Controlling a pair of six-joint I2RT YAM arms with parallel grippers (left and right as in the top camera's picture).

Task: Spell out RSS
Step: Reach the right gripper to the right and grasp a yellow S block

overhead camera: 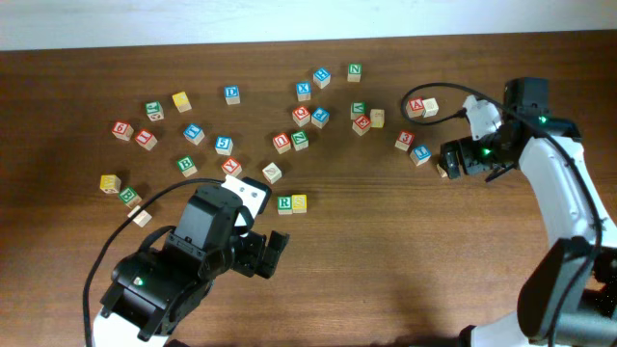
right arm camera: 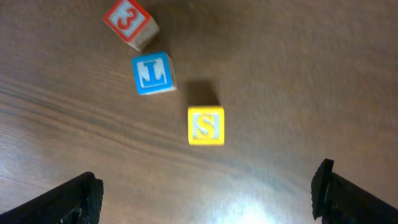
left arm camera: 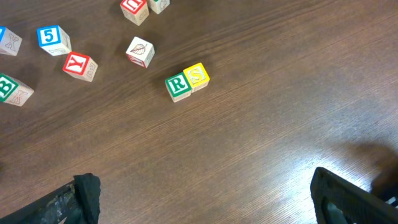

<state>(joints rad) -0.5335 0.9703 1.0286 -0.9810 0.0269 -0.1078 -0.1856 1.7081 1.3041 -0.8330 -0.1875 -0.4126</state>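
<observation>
At the left of the wooden table (overhead camera: 386,270), the left gripper (left arm camera: 202,196) hangs released above bare wood, jaws wide apart and holding nothing. Only its two dark fingertips (left arm camera: 84,193) show in the left wrist view, cut off by the bottom edge. Just beyond it sit the R cube (left arm camera: 177,86), a white letter on a green face, and a yellow S cube (left arm camera: 197,75), touching side by side with R on the left. A green-faced cube (left arm camera: 12,89) at that view's left edge is partly cropped. Further right, well apart from the pair, the second yellow S cube (right arm camera: 206,125) lies alone near a blue cube (right arm camera: 152,73), whose letter is too blurred to read, and a red 3 cube (right arm camera: 129,22). The right gripper (right arm camera: 205,193) hovers over this S, spread open and empty, its fingertips also clipped by the frame; from overhead this S is almost wholly hidden under that gripper
</observation>
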